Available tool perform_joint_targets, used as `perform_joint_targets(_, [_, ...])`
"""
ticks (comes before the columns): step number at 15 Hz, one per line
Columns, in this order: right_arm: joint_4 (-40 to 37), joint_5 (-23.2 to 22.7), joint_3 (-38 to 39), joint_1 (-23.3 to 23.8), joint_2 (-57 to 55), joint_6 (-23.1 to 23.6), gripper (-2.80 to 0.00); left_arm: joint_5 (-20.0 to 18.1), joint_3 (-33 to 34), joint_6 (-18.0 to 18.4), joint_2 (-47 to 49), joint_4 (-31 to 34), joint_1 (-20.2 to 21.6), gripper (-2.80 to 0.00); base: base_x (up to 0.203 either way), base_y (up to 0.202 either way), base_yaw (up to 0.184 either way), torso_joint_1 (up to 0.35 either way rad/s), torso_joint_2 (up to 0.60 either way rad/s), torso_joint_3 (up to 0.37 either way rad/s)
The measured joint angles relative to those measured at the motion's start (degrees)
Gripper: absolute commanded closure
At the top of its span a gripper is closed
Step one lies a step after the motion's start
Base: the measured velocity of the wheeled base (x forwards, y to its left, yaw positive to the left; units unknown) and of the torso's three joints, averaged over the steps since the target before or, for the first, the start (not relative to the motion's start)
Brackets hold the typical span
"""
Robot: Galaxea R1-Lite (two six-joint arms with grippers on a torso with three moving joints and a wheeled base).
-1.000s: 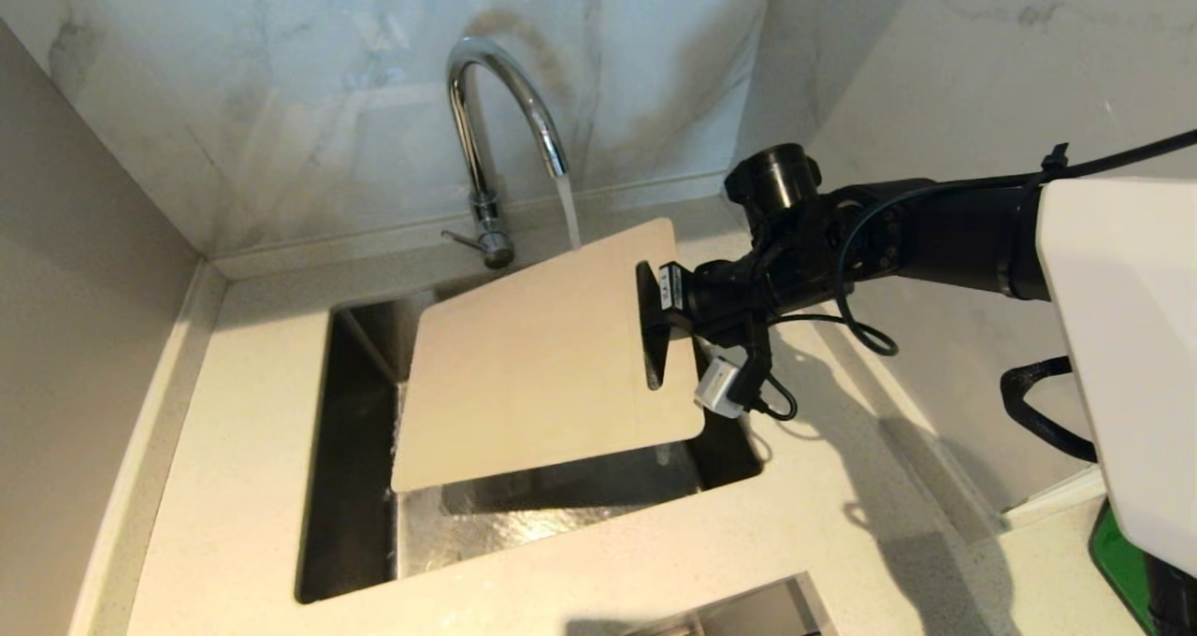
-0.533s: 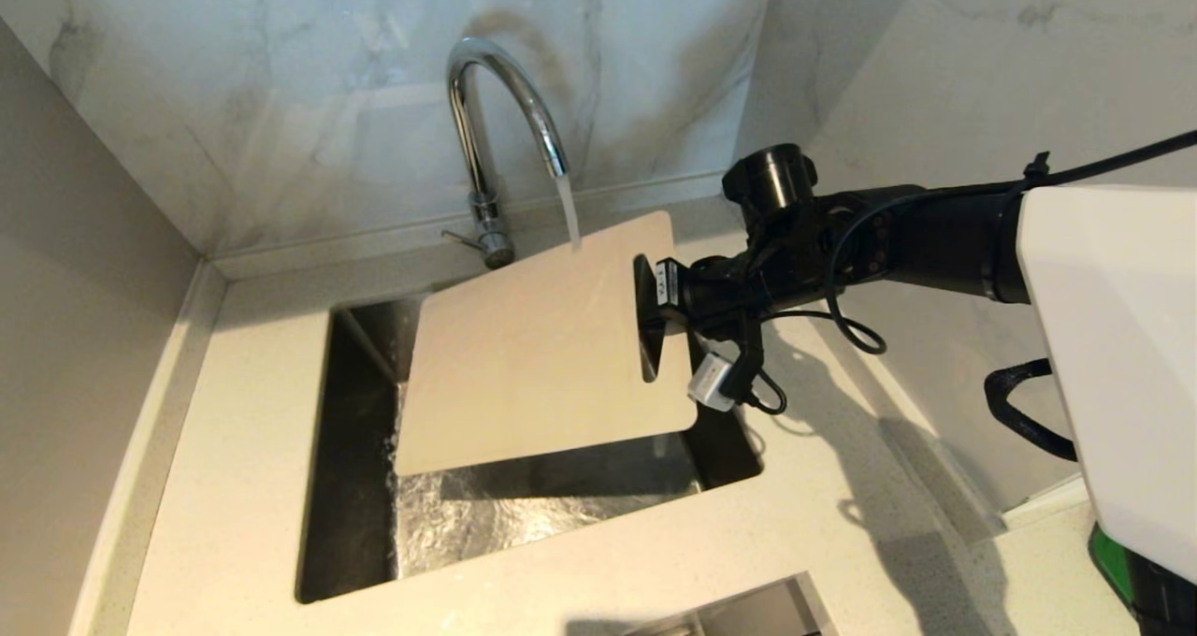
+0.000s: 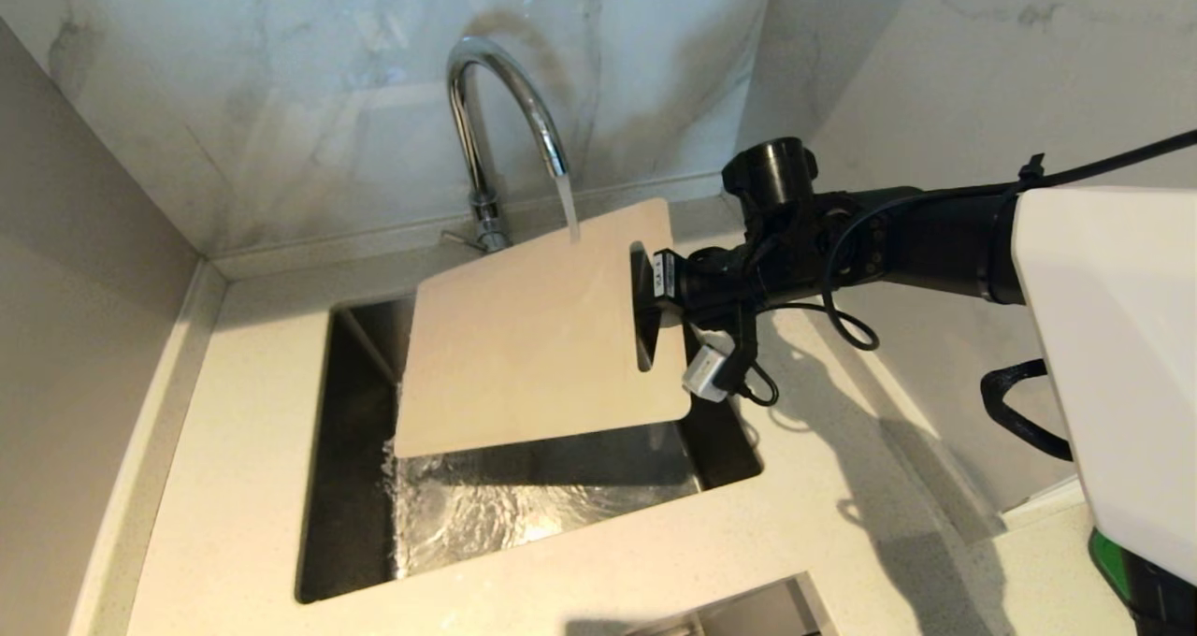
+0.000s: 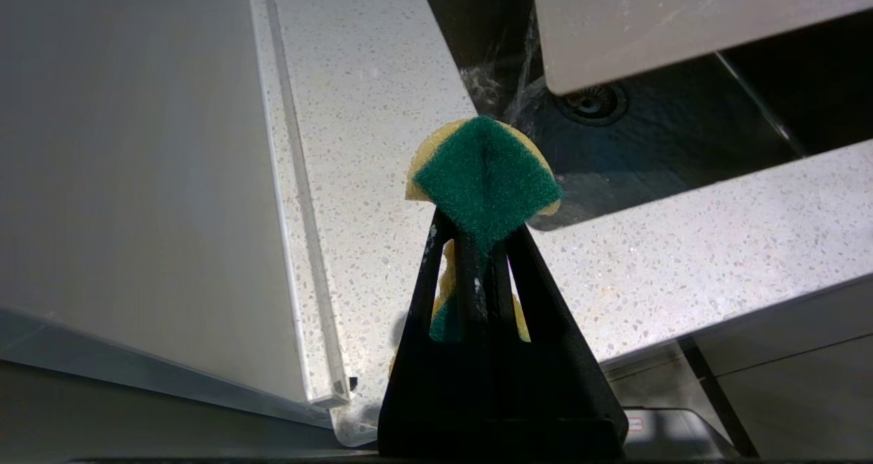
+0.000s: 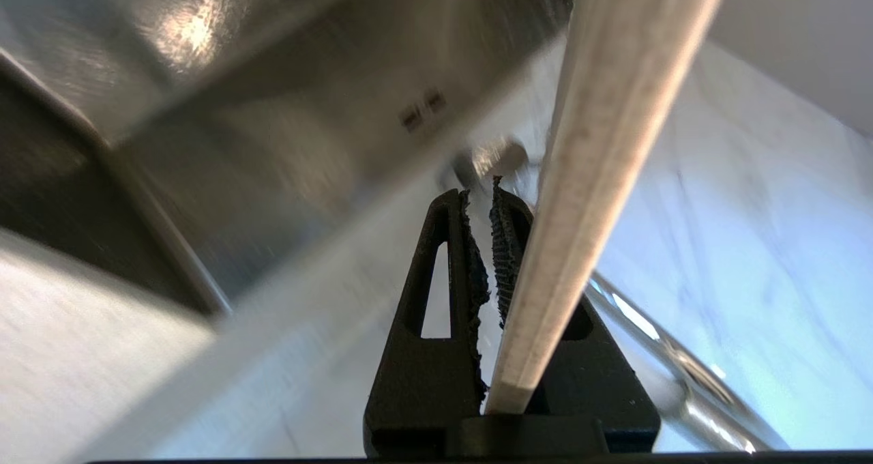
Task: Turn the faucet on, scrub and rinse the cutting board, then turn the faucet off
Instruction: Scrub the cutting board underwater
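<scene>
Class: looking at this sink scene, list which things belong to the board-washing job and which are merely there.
Job: faucet, running; cutting board, gripped by right pincer; sponge, gripped by left pincer; sink.
Merely there: countertop; marble wall.

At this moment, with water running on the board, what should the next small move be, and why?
Probably tilt the cutting board so the stream sweeps further across it. The faucet runs onto its far corner only, water spills off one edge into the sink, and the right gripper holds the handle end. The left gripper keeps the sponge aside.
</scene>
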State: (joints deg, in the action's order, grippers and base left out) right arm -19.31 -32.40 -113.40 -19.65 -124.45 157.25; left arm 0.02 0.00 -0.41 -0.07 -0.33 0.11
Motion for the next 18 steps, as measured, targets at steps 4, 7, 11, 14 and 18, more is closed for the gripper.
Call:
perform_joint_targets(4, [0.8, 0.0, 0.0, 0.0, 0.0, 0.0, 0.00, 0.0, 0.0, 0.0, 0.0, 0.0, 0.0, 0.00, 0.000, 0.000, 0.000, 0.000, 0.00, 0.000])
perform_joint_targets(7, [0.8, -0.1, 0.2, -0.1, 0.0, 0.0, 0.00, 0.0, 0.0, 0.0, 0.0, 0.0, 0.0, 0.00, 0.000, 0.000, 0.000, 0.000, 0.00, 0.000])
perform_joint_targets(11, [0.4, -0.1, 0.6, -1.0, -0.1, -0.3, 0.00, 0.0, 0.0, 0.0, 0.0, 0.0, 0.0, 0.00, 0.000, 0.000, 0.000, 0.000, 0.00, 0.000])
perform_joint_targets(14, [0.4, -0.2, 1.0, -2.5, 0.3, -3.7, 0.00, 0.0, 0.0, 0.0, 0.0, 0.0, 0.0, 0.00, 0.000, 0.000, 0.000, 0.000, 0.00, 0.000])
perform_joint_targets(18, [0.5, -0.2, 8.7, -3.1, 3.3, -4.3, 0.00, 0.0, 0.0, 0.0, 0.0, 0.0, 0.0, 0.00, 0.000, 0.000, 0.000, 0.000, 0.00, 0.000])
